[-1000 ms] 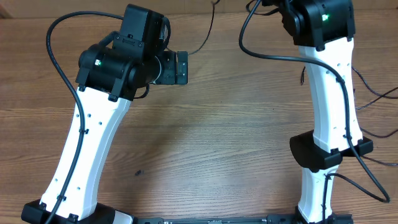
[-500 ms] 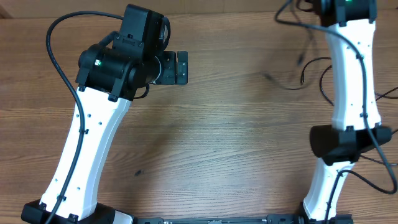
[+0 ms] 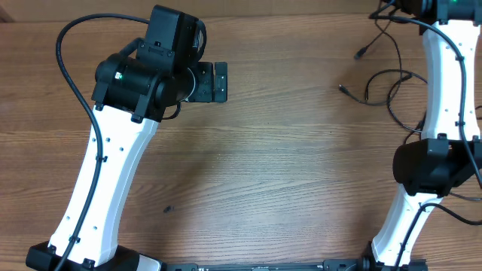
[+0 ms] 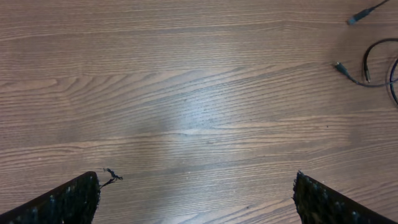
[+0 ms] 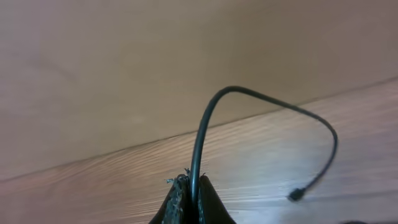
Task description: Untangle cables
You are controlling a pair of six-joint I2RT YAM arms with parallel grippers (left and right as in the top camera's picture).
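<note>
Thin black cables [image 3: 388, 86] lie looped at the far right of the table, with one small plug [image 3: 360, 53] and another plug [image 3: 343, 88] pointing left. In the left wrist view the same cables [image 4: 373, 65] show at the top right. My right gripper [image 5: 194, 186] is shut on one cable [image 5: 261, 96], which arcs up and over to a dangling plug [image 5: 295, 195]. The right arm [image 3: 446, 83] reaches to the far right corner, its gripper past the overhead frame's edge. My left gripper [image 3: 221, 81] [image 4: 196, 186] stands wide open over bare wood, well left of the cables.
The thicker black wires of the arms [image 3: 64, 68] loop beside each arm. More thin cords run behind the right arm's elbow [image 3: 433, 165] at the right edge. A small dark speck [image 3: 169, 208] lies on the wooden table [image 3: 286, 165].
The right arm has swung to the right and toward the far edge with the cable in its grip, but the cable loops have stayed about where they were. The left arm has not moved.
</note>
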